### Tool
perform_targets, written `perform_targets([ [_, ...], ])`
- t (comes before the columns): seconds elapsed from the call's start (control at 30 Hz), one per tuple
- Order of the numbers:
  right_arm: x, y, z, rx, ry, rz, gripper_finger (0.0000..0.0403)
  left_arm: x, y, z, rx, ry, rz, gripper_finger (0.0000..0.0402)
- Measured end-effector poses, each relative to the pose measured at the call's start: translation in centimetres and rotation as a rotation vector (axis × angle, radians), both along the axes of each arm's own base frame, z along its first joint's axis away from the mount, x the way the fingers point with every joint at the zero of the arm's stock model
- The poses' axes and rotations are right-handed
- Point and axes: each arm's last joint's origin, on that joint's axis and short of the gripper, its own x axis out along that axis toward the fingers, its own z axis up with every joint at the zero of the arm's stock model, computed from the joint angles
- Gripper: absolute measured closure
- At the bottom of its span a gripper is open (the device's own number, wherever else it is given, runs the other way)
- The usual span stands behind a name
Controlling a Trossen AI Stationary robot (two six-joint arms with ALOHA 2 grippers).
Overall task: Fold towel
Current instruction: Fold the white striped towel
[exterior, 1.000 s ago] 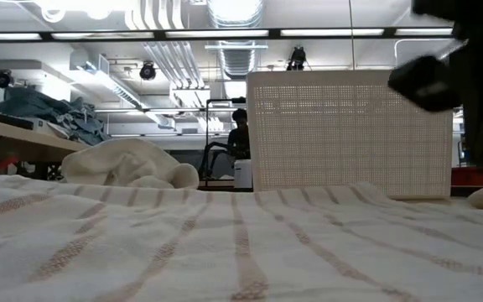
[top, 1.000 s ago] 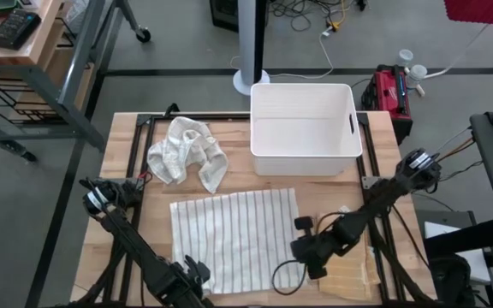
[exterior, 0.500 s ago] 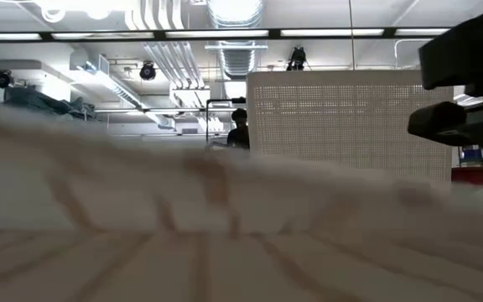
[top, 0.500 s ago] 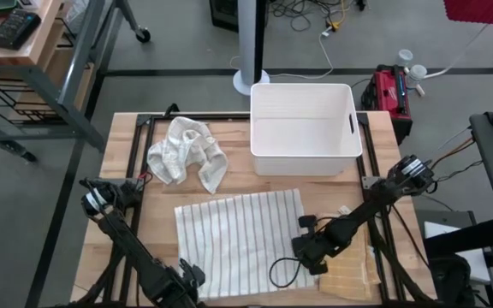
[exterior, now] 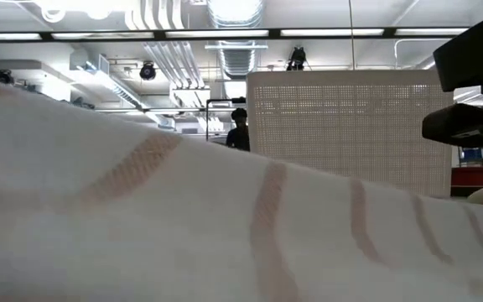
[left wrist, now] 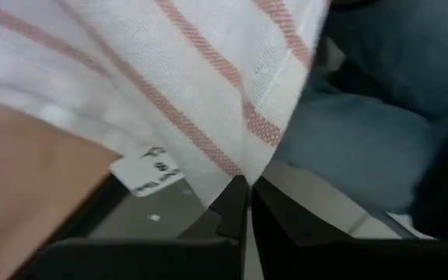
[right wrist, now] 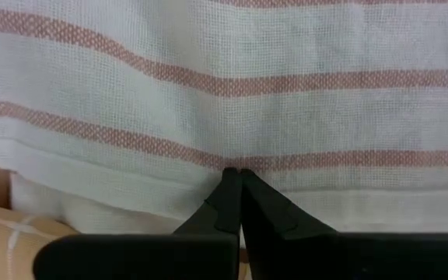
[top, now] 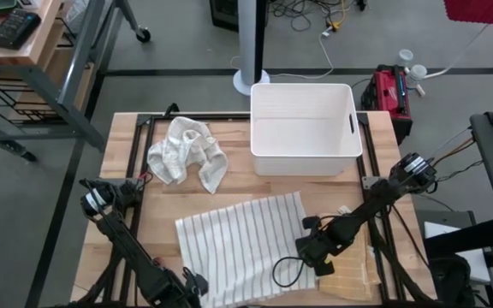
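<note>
The striped towel (top: 242, 244) lies spread on the wooden table, its far edge slanting. In the low view it rises close in front as a raised sheet (exterior: 183, 210). My left gripper (top: 191, 282) is at the towel's near left corner, shut on it, and appears again in the left wrist view (left wrist: 243, 194). My right gripper (top: 312, 250) is at the towel's right edge, shut on it, as the right wrist view (right wrist: 236, 183) also shows. My left gripper pinches the towel's near left corner (left wrist: 236, 167) between its two fingers, right at the corner's tip, beside the small white label (left wrist: 142, 175). The corner is lifted off the table and the cloth spreads away from the fingers. My right gripper pinches the towel's right edge (right wrist: 232, 159) between its two fingers, just inside the hem and not far from a corner. The fingers point steeply down and lie across the hem. One layer or several, I cannot tell.
A white bin (top: 305, 128) stands at the far side, and a crumpled white towel (top: 187, 152) lies at the far left. A tan cloth (top: 349, 278) and a black cable loop (top: 285, 272) lie near my right gripper. A person (exterior: 240, 130) sits far behind the table.
The towel's near part has been lifted from the table and now rises in front of the low camera. Its far left corner has slid toward the near edge, so the far edge slants. My right gripper has sunk slightly and tipped more steeply down.
</note>
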Motion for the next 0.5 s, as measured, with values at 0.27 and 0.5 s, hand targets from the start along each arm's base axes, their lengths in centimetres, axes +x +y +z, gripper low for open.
perform_targets([
  [0.27, 0.4, -0.6, -0.2, -0.039, -0.018, -0.104, 0.0403, 0.0, -0.5, 0.2, -0.077, 0.027, -0.018, 0.0400],
  [0.5, 0.8, -1.3, -0.2, -0.055, -0.030, -0.143, 0.0403, -0.6, -0.1, 0.0, -0.029, 0.080, -0.034, 0.0399],
])
